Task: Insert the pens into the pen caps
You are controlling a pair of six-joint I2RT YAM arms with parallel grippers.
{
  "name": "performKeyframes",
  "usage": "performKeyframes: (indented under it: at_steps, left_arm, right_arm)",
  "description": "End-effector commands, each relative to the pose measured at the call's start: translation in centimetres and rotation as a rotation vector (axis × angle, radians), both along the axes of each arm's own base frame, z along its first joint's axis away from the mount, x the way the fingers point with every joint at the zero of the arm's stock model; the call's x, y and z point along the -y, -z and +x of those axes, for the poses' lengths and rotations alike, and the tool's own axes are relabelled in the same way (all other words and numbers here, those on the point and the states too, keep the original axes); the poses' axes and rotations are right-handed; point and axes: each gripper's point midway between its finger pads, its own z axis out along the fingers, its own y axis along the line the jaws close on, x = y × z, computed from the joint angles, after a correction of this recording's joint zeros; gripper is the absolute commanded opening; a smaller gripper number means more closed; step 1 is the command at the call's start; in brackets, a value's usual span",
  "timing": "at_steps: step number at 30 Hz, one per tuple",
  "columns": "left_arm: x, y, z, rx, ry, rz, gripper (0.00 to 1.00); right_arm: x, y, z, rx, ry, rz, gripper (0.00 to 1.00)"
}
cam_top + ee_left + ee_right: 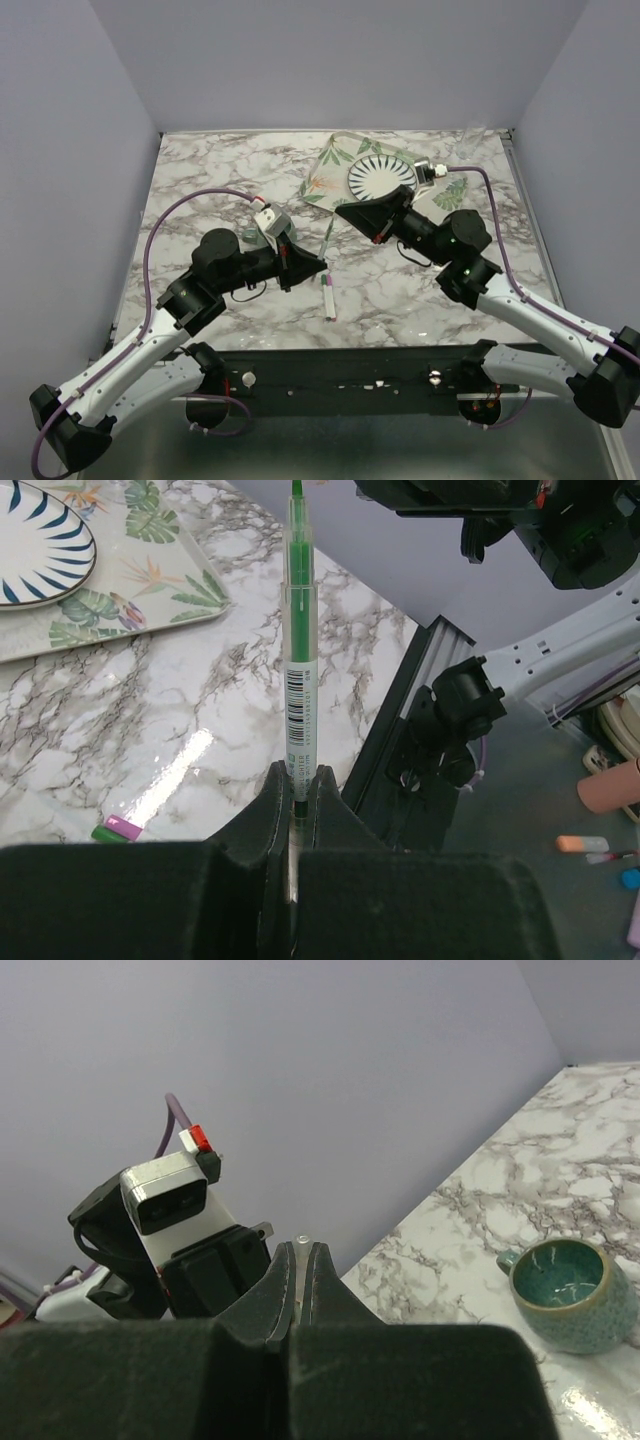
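Green-inked pen (299, 680) before leafy tray (150, 590)

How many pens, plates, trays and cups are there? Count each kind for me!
Pens: 2
Plates: 1
Trays: 1
Cups: 1
Total: 5

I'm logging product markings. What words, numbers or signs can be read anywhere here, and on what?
On the pen, a barcode label: bars with digits beside them, too small to read.
Print on the pen just above the left pincer: blurred, unreadable.
No other text shows in any view.
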Motion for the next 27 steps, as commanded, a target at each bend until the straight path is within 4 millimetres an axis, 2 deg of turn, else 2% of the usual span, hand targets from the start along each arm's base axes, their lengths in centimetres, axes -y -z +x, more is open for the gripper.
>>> performKeyframes:
  at_steps: [1,9,12,19,27]
  left_arm:
    - [-0.3,-0.1,0.3,0.018,-0.018,-0.005,0.00]
    - [-0.3,-0.1,0.2,0.018,-0.017,-0.005,0.00]
    - [-0.5,-0.3,0.3,0.027,-0.030,-0.010,0.00]
    - [-0.6,-0.3,0.4,0.039,-0.037,-0.006,0.00]
    - [-0.7,-0.3,0.5,0.046,-0.048,-0.006,0.00]
  right_arm:
    - [0.2,-0.7,-1.0,0.020,-0.015,0.030,0.01]
    - [0.1,-1.2,-1.3,0.030,-0.025,0.034,0.01]
    - [-0.3,-0.6,-1.5,0.024,-0.043,0.010,0.01]
    - [-1.0,3.1,-2.0,-0.012,-0.060,-0.101,0.01]
    - [-2.0,5.5,-2.8,-0.014,-0.061,-0.200,0.01]
